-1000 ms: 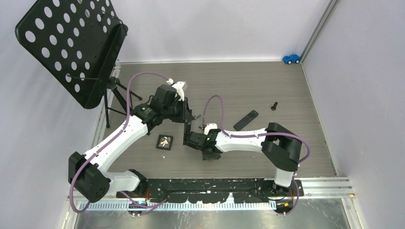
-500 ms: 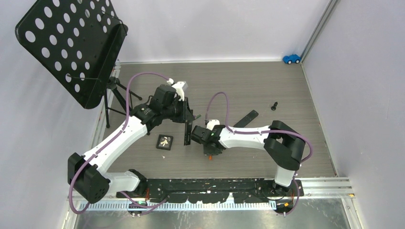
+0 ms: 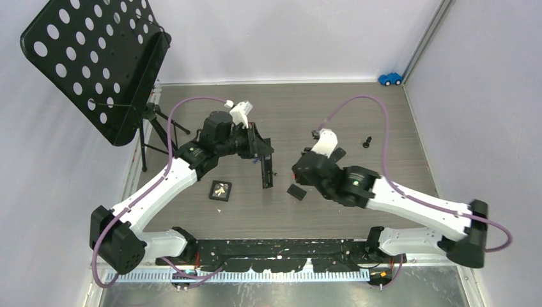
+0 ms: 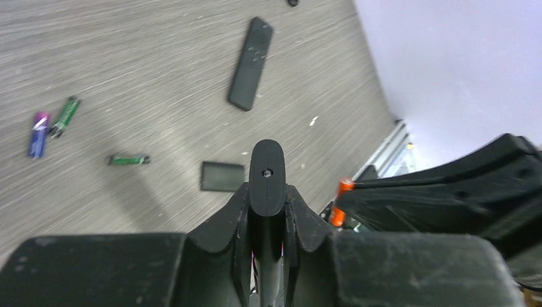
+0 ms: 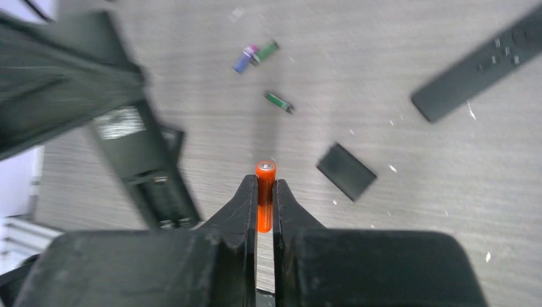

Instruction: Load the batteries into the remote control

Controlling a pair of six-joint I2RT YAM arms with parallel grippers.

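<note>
My left gripper [image 3: 258,147] is shut on a black remote [image 3: 265,169] and holds it above the floor; in the left wrist view the remote's end [image 4: 266,173] stands between the fingers. Its open battery bay [image 5: 160,201] faces my right gripper [image 3: 300,174], which is shut on an orange battery [image 5: 265,192], just right of the remote. That battery also shows in the left wrist view [image 4: 340,203]. A blue battery [image 5: 243,61] and two green batteries [image 5: 268,50] [image 5: 279,102] lie on the floor. The black cover plate [image 5: 346,171] lies near them.
A second black remote [image 5: 479,64] lies on the floor to the right, partly under my right arm in the top view [image 3: 335,154]. A black square card [image 3: 220,190], a small black peg [image 3: 367,142], a blue toy car [image 3: 390,78] and a perforated music stand [image 3: 96,57] are around.
My right arm has swung out to the right and its gripper has drawn back up and right from the remote's lower end. My left gripper has turned the remote slightly.
</note>
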